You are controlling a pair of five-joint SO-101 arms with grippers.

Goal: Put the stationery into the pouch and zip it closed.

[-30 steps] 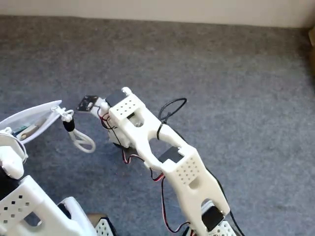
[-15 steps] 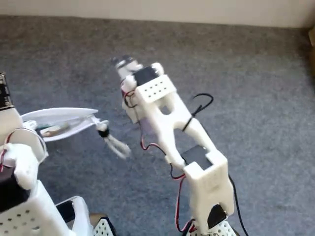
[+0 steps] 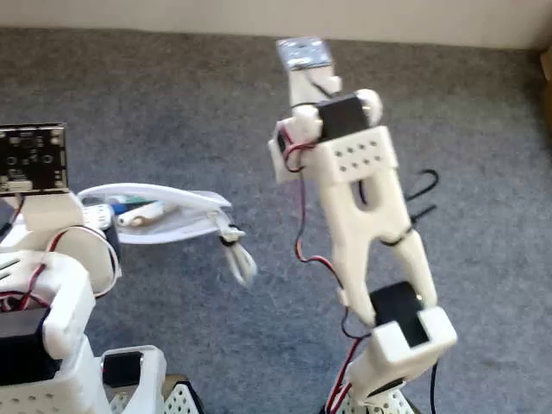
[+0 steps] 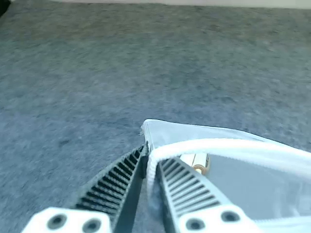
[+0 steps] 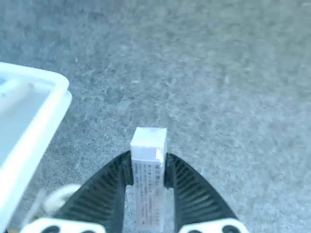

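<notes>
A clear pouch with white edging hangs above the grey carpet, with pens inside it. Its white cord loop trails off the zip end. My left gripper is shut on the pouch's corner edge, and a cream item shows through the clear side. The right arm stands raised to the right of the pouch. My right gripper is shut on a small white eraser block above the carpet, with the pouch's rim off to one side.
Grey carpet spreads open beyond and to the right of the arms. The left arm's base fills the near left corner. A pale wall strip runs along the far edge.
The right arm lifted from beside the pouch's cord and swung up and to the right. The pouch and its cord moved to the right, and the left arm rose.
</notes>
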